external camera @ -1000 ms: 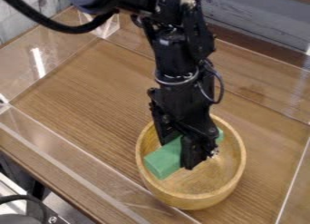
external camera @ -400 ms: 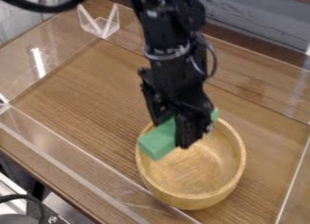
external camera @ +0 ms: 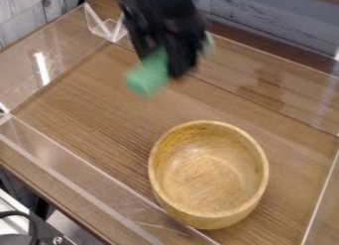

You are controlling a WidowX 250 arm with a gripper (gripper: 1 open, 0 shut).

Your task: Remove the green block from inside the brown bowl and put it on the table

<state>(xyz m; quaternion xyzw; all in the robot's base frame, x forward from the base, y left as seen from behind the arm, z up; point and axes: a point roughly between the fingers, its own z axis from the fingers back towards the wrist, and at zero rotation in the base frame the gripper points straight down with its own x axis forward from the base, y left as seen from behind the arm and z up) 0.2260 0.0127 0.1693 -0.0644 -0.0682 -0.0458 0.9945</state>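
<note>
The green block (external camera: 147, 76) hangs in the air well above the table (external camera: 93, 125), up and to the left of the brown bowl (external camera: 208, 173). My gripper (external camera: 169, 62) is shut on the green block, its black fingers blurred by motion. The bowl stands empty at the lower right, its light wooden inside fully visible.
Clear acrylic walls (external camera: 40, 46) line the table's edges, with one panel along the front left. A small clear plastic piece (external camera: 103, 23) stands at the back left. A grey plank wall runs behind the table.
The gripper has risen out of the bowl and moved up and to the left with the green block in it. The bowl is left empty.
</note>
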